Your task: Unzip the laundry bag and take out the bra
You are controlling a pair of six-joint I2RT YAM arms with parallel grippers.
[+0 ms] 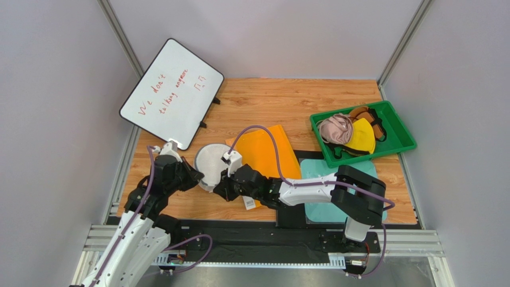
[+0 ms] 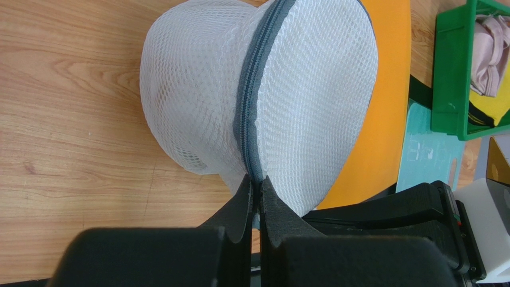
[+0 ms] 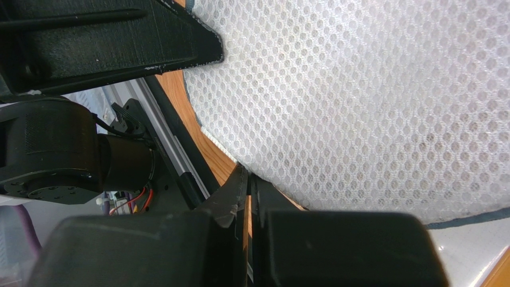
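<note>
Left wrist view: the laundry bag [image 2: 197, 89], set at the edge of the orange mat [image 2: 383, 119], is clamped at its zipper [image 2: 254, 101] by the left gripper [image 2: 256, 191]. The right gripper [image 3: 247, 185] is closed against the bag's side. The zipper is judged unopened; the bra, unseen, is yet to be removed.

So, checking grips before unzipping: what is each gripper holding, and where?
Left gripper pinches the laundry bag at its zipper rim. Right gripper is shut at the mesh edge; hold unclear.
</note>
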